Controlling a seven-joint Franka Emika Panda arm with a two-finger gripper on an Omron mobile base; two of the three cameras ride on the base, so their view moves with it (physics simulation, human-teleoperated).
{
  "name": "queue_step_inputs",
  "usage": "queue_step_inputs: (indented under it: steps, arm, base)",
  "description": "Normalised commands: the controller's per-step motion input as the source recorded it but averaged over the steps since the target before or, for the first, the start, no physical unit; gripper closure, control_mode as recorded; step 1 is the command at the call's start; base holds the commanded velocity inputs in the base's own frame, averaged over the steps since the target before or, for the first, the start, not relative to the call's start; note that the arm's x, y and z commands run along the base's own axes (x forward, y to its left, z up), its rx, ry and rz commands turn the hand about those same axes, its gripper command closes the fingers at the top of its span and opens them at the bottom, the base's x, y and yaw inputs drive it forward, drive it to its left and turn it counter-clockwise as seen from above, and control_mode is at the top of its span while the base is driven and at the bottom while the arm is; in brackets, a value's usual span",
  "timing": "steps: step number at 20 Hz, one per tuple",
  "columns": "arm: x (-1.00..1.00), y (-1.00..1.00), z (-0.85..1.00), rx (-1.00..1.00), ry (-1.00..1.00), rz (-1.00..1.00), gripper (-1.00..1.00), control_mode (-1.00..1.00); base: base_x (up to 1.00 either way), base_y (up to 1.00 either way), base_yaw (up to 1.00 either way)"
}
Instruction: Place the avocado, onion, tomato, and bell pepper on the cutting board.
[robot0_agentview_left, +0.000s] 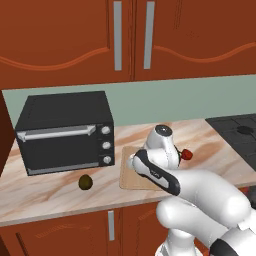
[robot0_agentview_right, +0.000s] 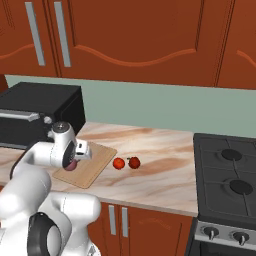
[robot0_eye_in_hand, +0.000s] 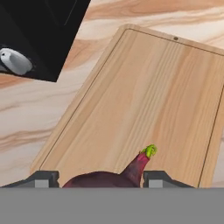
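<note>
Here the dull purplish-pink round onion (robot0_eye_in_hand: 109, 177) with its small green tip sits between the two dark fingertips of the gripper (robot0_eye_in_hand: 100, 178), which are clamped on it just above the flat light-tan wooden cutting board (robot0_eye_in_hand: 144, 100). In the right base view the onion (robot0_agentview_right: 70, 165) hangs over the board's (robot0_agentview_right: 95, 162) left part, under the white hand. The board lies on the marbled beige counter (robot0_agentview_left: 45, 187), near its front edge, just right of the black toaster oven (robot0_agentview_left: 65, 132). The dark olive egg-shaped avocado (robot0_agentview_left: 85, 182) rests on the counter in front of the oven, left of the board. The smooth bright-red tomato (robot0_agentview_right: 118, 163) and the deeper red lobed bell pepper (robot0_agentview_right: 134, 162) sit side by side on the counter, right of the board.
</note>
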Motion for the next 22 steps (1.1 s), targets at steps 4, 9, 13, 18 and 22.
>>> queue_step_inputs:
  steps: [4, 9, 13, 18, 22]
  arm:
    - [0.02, 0.02, -0.16, 0.00, 0.05, 0.00, 1.00, -1.00]
    - [0.11, 0.04, -0.26, 0.00, 0.06, 0.00, 1.00, -1.00]
    - [0.11, 0.08, -0.23, 0.00, 0.04, 0.00, 1.00, -1.00]
    - [0.01, 0.06, -0.21, 0.00, 0.01, 0.00, -1.00, -1.00]
    - [0.00, 0.00, -0.05, 0.00, 0.00, 0.00, -1.00, -1.00]
  base:
    - [0.00, 0.00, 0.00]
    - [0.00, 0.00, 0.00]
    - [0.00, 0.00, 0.00]
    - [0.00, 0.00, 0.00]
    - [0.00, 0.00, 0.00]
